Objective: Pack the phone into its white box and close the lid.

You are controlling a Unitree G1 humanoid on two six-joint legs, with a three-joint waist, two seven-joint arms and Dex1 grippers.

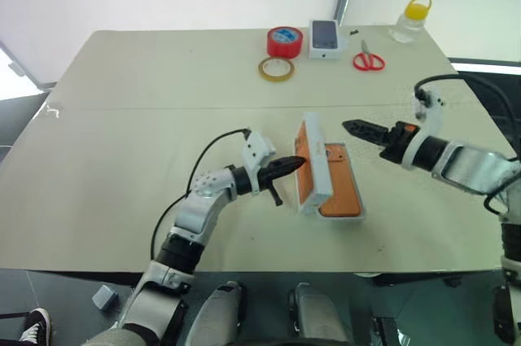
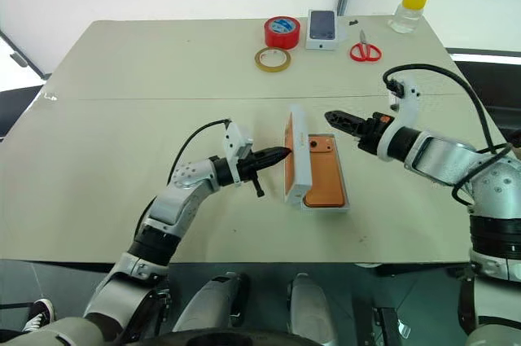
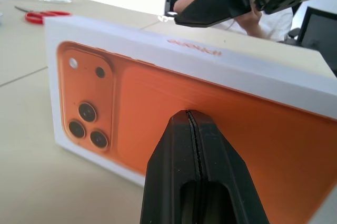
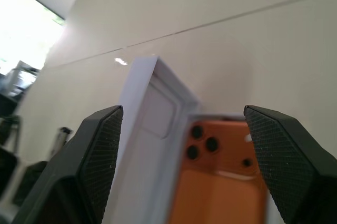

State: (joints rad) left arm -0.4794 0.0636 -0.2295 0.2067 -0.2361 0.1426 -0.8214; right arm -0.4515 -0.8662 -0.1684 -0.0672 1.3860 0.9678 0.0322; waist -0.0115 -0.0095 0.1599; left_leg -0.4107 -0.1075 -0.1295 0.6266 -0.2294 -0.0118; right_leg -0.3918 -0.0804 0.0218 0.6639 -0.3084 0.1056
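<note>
The white box (image 1: 359, 215) lies near the table's middle with the orange phone (image 1: 338, 187) flat inside it, back up, its camera cluster at the far end. The box's lid (image 1: 313, 163) stands on edge along the box's left side, its orange printed outer face (image 3: 210, 103) turned toward my left gripper (image 1: 297, 163). That gripper is shut, pointing level to the right, its tip against this face. My right gripper (image 1: 352, 127) hovers open above the box's far right end with nothing between its fingers (image 4: 100, 150). Past them the phone (image 4: 221, 182) and the lid's white inside (image 4: 147, 139) show.
Along the far edge of the table sit a red tape roll (image 1: 284, 41), a yellowish tape ring (image 1: 276, 68), a small white carton (image 1: 324, 38) with a phone picture, red scissors (image 1: 368, 59) and a clear bottle (image 1: 411, 20) with a yellow cap.
</note>
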